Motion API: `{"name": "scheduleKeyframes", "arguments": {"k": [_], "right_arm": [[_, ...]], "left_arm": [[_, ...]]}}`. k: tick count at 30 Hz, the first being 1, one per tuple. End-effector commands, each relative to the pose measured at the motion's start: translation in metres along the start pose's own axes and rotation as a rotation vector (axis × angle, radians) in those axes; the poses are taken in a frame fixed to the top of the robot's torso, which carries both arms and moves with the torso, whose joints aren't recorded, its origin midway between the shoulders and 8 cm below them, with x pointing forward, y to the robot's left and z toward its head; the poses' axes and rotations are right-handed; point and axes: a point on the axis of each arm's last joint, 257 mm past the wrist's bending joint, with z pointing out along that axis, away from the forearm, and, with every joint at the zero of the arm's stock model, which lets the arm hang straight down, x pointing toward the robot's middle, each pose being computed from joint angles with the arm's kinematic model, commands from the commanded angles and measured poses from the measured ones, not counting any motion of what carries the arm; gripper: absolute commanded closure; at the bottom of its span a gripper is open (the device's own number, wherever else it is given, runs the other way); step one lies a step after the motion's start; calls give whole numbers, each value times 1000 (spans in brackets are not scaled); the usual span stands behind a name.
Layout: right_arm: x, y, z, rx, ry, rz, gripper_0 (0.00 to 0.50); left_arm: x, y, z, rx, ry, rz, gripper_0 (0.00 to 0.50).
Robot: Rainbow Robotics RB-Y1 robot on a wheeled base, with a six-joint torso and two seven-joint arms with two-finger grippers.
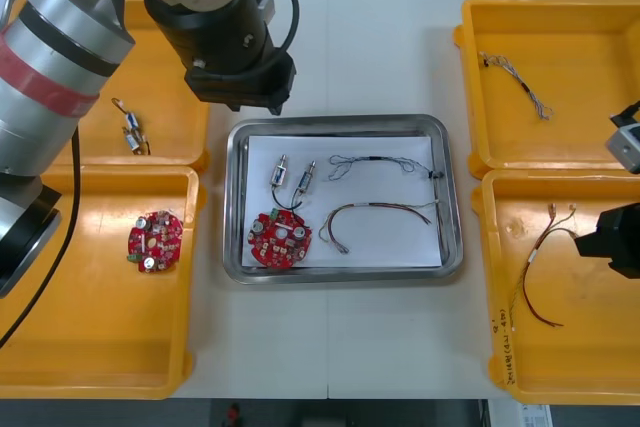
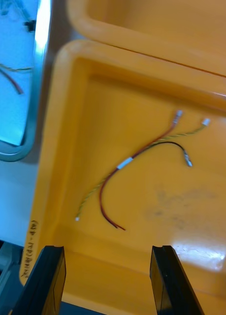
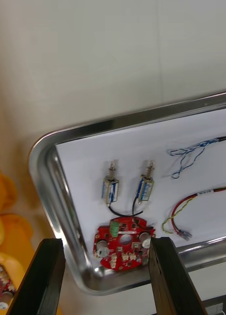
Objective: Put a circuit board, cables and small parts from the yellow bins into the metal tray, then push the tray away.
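Observation:
The metal tray [image 1: 451,197], white inside, holds a round red circuit board [image 1: 279,238], two small metal parts [image 1: 281,171], a blue and white cable [image 1: 375,162] and a red and yellow cable [image 1: 378,213]. My left arm [image 1: 236,57] hangs over the tray's far left corner. Its gripper [image 3: 108,278] is open and holds nothing, with the board [image 3: 123,241] and the parts [image 3: 128,189] beyond its fingers. My right gripper [image 2: 108,280] stands open above the near right yellow bin [image 2: 157,206], short of a red and yellow cable [image 2: 137,162].
The near left bin [image 1: 90,327] holds another circuit board [image 1: 154,241]. In the far left bin lies a small metal part [image 1: 134,137]. The far right bin [image 1: 570,127] holds a thin cable [image 1: 520,85]. Bare table lies beyond the tray's far rim.

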Motion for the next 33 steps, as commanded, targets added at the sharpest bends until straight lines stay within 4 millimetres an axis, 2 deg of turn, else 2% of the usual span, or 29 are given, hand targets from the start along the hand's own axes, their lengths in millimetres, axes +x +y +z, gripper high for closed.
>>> {"name": "scheduleKeyframes", "arguments": {"k": [1, 12, 18, 23, 33], "right_arm": [[-24, 34, -13, -39, -34, -136, 0], [-43, 99, -6, -108, -18, -404, 0], [-50, 128, 6, -79, -2, -559, 0], [-55, 159, 22, -71, 10, -679, 0], [-62, 212, 45, -76, 16, -866, 0]], "left_arm": [[-3, 39, -26, -36, -25, -101, 0], [4, 90, -44, -37, -47, -150, 0], [19, 120, -46, -63, -51, -166, 0], [36, 141, -50, -86, -61, -167, 0], [60, 155, -56, -63, -91, -171, 0]]}}
